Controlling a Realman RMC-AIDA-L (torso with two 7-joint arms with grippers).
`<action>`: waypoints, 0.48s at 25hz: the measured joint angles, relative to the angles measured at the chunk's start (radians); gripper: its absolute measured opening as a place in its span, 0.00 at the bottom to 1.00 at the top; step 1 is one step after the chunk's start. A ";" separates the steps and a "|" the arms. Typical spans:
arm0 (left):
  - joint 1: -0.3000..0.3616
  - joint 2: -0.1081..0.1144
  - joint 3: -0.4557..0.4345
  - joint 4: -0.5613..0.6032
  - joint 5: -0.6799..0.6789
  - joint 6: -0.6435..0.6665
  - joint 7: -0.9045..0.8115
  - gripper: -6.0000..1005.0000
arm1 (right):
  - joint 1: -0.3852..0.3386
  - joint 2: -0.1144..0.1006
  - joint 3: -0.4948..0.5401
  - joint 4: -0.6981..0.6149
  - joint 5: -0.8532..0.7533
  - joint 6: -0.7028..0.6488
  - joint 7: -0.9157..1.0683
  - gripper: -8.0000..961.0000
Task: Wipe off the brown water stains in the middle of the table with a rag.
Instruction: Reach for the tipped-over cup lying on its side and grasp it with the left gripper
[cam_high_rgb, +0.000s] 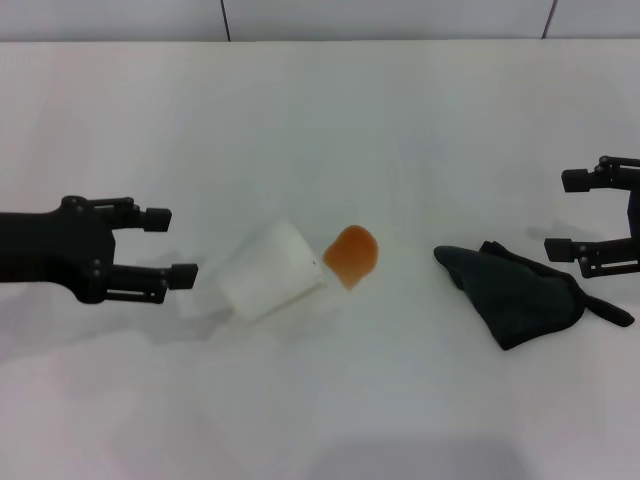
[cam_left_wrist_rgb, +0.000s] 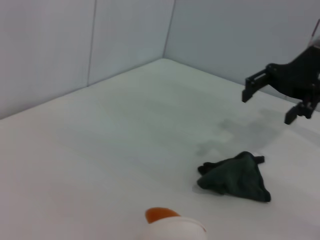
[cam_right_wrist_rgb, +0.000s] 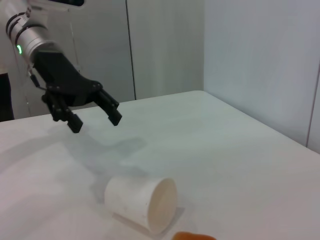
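The brown water stains form one small orange-brown blotch in the middle of the white table, also seen as the stain and the stain. A white paper cup lies on its side touching the blotch's left edge. The dark rag lies crumpled to the right, and the rag shows again in the left wrist view. My left gripper hovers open just left of the cup. My right gripper hangs open above the rag's right end, apart from it.
Grey wall panels stand behind the table's far edge. The cup lies with its mouth toward the stain. Bare white tabletop stretches along the front and the far side.
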 joint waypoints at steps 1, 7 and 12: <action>-0.004 0.001 0.000 0.001 0.001 -0.003 -0.008 0.86 | 0.000 0.000 -0.001 0.000 0.000 0.000 0.000 0.91; -0.070 0.011 0.004 0.002 0.072 -0.011 -0.091 0.86 | 0.001 0.000 -0.004 0.000 0.000 0.001 -0.006 0.91; -0.144 0.009 0.008 -0.004 0.175 -0.016 -0.161 0.86 | 0.002 0.001 -0.005 0.000 0.003 0.002 -0.013 0.91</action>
